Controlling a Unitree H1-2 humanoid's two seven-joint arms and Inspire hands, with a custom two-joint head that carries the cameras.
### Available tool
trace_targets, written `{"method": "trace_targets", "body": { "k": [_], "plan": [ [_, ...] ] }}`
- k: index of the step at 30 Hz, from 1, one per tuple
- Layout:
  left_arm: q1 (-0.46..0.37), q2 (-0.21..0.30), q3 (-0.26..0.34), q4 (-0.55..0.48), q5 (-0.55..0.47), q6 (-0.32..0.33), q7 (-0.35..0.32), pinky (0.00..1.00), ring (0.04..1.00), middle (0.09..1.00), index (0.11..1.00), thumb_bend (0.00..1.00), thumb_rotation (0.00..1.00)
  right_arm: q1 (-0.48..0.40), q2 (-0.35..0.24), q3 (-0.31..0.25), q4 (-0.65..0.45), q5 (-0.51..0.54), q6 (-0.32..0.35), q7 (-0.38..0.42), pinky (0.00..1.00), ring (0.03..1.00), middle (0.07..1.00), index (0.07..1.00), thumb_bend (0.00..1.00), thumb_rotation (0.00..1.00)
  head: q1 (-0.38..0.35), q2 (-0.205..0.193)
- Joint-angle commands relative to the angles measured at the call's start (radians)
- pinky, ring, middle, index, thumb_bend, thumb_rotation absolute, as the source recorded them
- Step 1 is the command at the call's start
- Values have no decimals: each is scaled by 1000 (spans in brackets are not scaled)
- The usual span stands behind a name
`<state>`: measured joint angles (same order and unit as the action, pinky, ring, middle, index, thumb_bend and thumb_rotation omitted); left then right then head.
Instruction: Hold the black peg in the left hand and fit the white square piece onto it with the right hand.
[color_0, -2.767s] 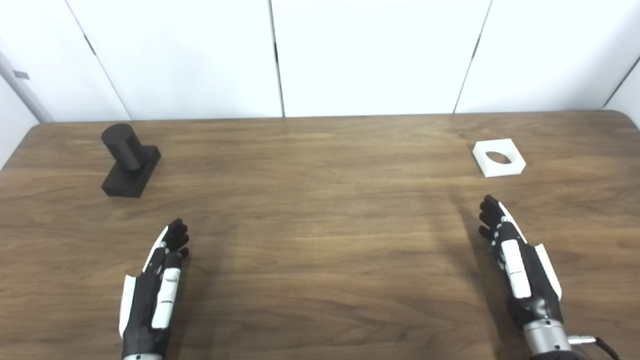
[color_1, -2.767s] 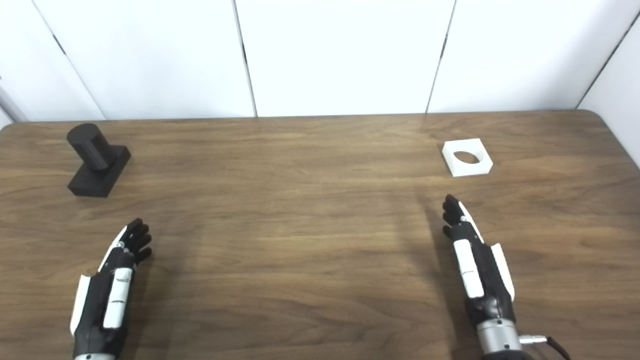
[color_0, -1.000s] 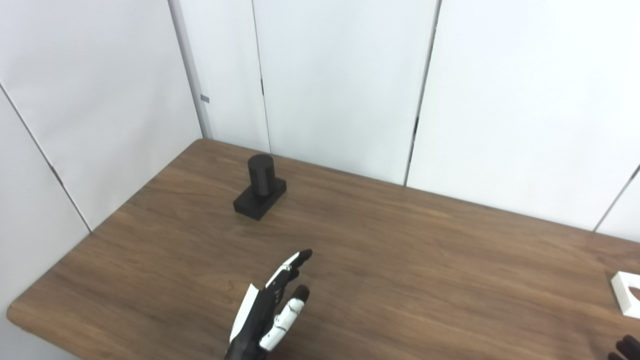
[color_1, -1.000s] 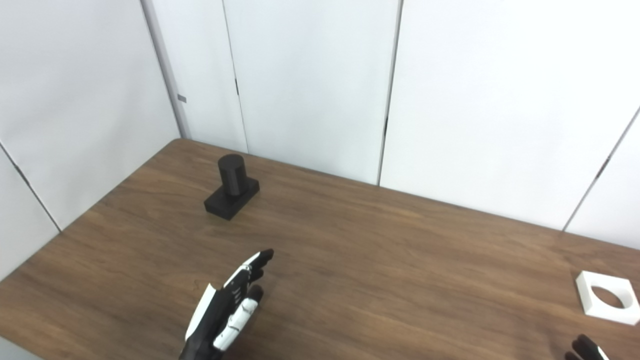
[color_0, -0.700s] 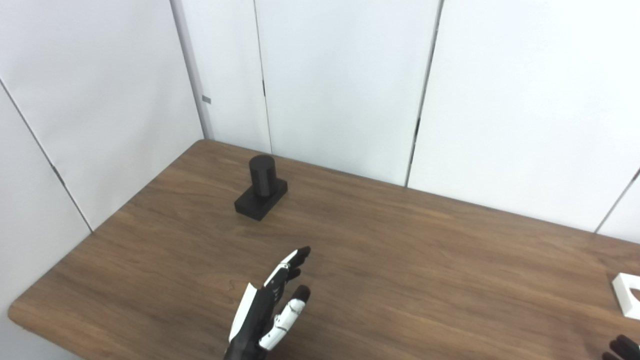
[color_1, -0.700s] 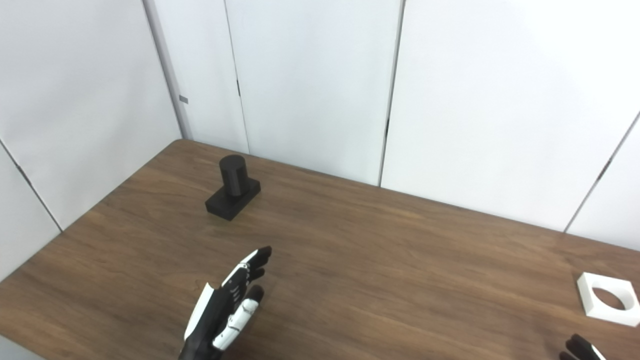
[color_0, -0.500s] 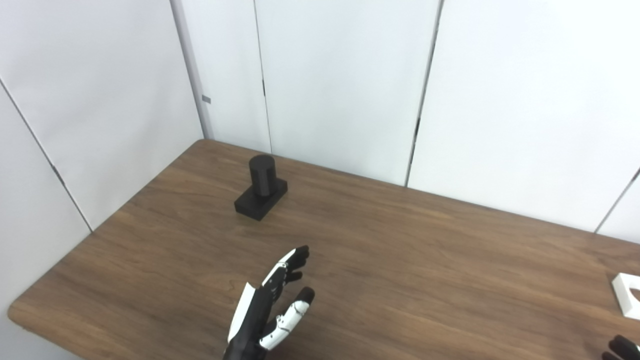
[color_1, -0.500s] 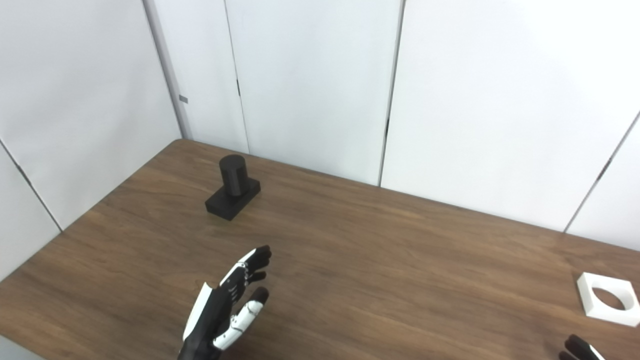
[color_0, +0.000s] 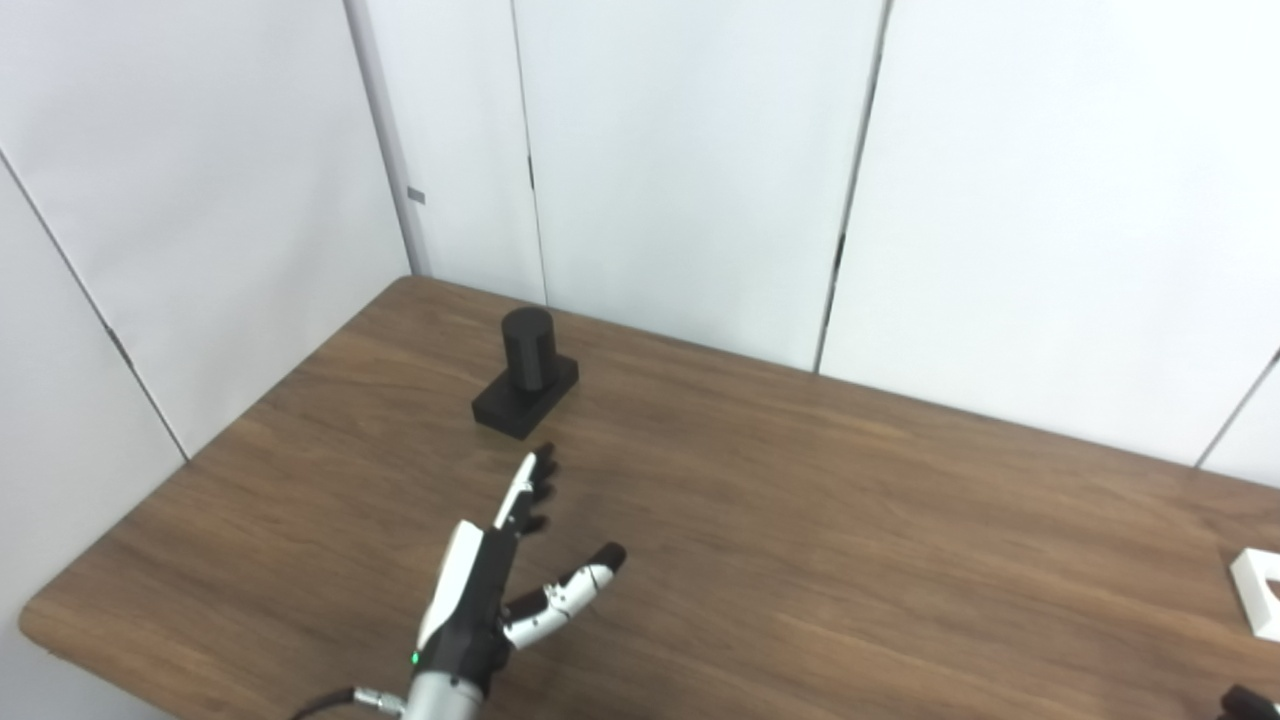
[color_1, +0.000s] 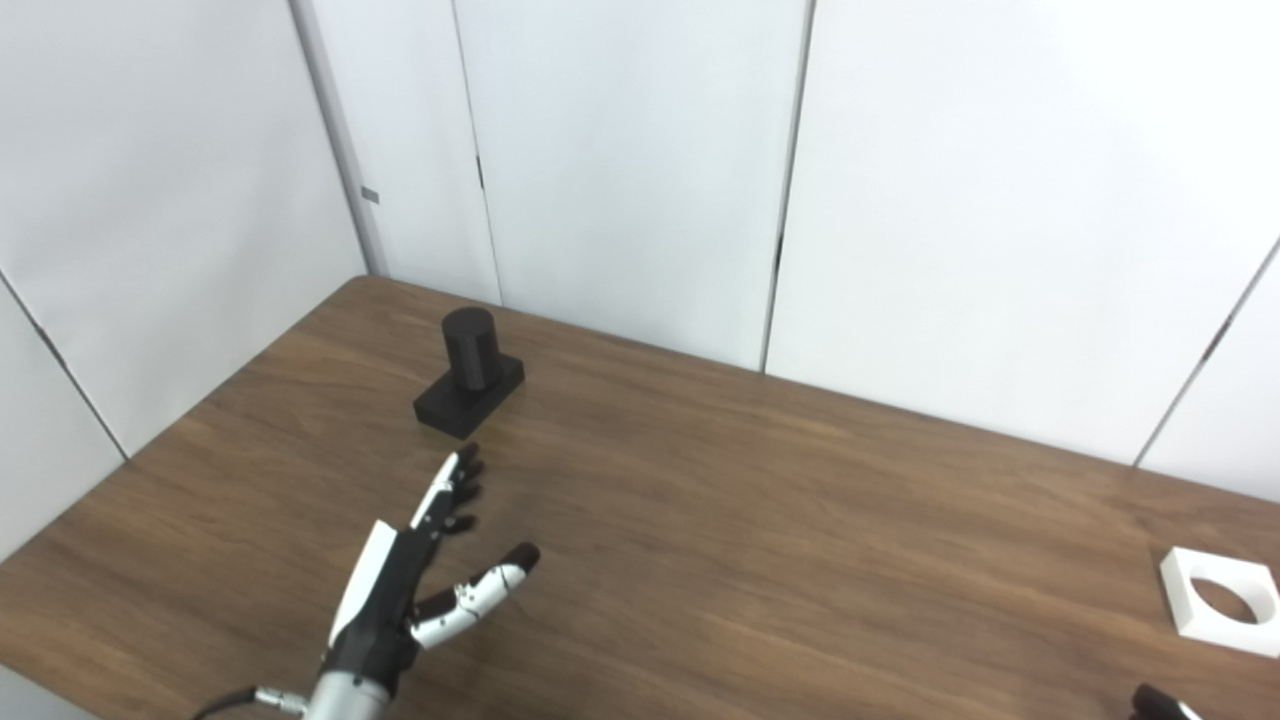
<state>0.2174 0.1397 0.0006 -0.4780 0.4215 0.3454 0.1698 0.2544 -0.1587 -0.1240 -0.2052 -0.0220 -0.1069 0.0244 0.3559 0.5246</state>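
The black peg (color_0: 528, 347), a short cylinder on an oblong black base, stands upright on the wooden table (color_0: 800, 520) near its far left corner. My left hand (color_0: 500, 580) is open, thumb spread to the right, its fingertips (color_0: 541, 470) pointing at the peg and a short way in front of its base, not touching it. The white square piece (color_1: 1220, 601) with a round hole lies flat on the right part of the table. Only the fingertips of my right hand (color_1: 1160, 704) show at the bottom right corner, below the white piece.
White wall panels (color_0: 690, 170) close off the table at the back and on the left. The table's left front edge (color_0: 60, 625) is near my left arm. A cable (color_0: 320, 700) leaves my left wrist.
My left hand has reached forward toward the black peg and spread its thumb wide. The right hand has slipped lower, nearly out of view. The peg and white piece have not moved.
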Motion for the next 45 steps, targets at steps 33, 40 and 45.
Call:
{"method": "trace_targets", "body": {
  "k": [33, 40, 45],
  "plan": [
    [-487, 126, 167, 544, 637, 124, -153, 1000, 1000, 1000, 965, 948, 775, 36, -10, -1, -29, 61, -58, 34, 965, 898, 851, 805, 920, 1000, -33, 34],
    [-569, 102, 222, 632, 564, 124, -129, 1000, 992, 988, 911, 957, 720, 44, -10, 0, -34, 67, -56, 35, 916, 883, 837, 810, 880, 992, -34, 39],
    [-613, 88, 248, 686, 553, 124, -106, 1000, 987, 975, 903, 946, 690, 48, -8, 3, -41, 67, -47, 36, 915, 886, 840, 812, 860, 987, -37, 39]
  ]
}}
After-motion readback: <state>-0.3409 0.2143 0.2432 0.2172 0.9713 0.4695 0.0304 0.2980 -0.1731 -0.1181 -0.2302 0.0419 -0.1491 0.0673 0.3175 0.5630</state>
